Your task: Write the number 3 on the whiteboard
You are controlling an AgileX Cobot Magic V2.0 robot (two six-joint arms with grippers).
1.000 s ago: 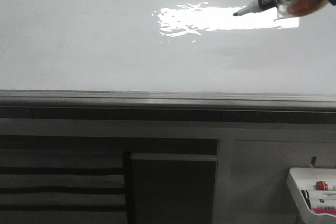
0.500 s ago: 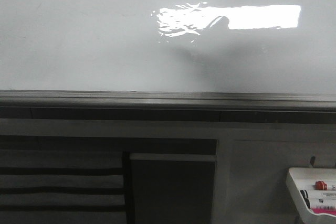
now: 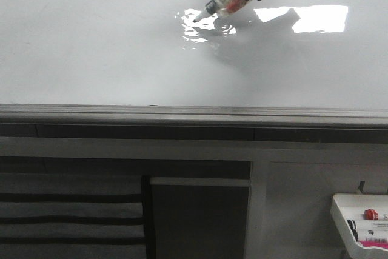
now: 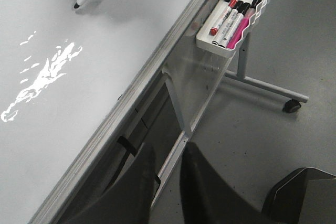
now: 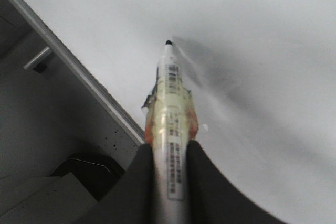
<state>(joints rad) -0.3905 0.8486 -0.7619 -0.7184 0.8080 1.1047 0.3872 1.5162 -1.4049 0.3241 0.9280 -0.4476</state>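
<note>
Nearest the front camera, at five o'clock, a white marker tray [image 3: 361, 221] hangs off the stand, holding spare pens whose colours are partly cut off by the frame edge. Beyond it runs the whiteboard's grey rim [image 3: 194, 113], then the whiteboard [image 3: 91, 47] itself, glossy and blank.

At one o'clock the right gripper [image 5: 169, 153] has its jaws closed on a black-tipped marker [image 3: 219, 5], gripped well back on the barrel so the nib leads and the writing stays visible past the fingers. The tip sits at or just off the board beside the glare patch [image 3: 315, 19]; whether it touches cannot be told, since glare and the marker's own shadow blur that spot.

No number 3 shows anywhere yet, so I judge the first stroke is only about to start.

The left gripper [image 4: 168, 169] hangs low, away from the board over the floor, probably parked out of the way; its jaws stand slightly apart and hold nothing. A dark shape at the left wrist view's corner is unidentifiable.
</note>
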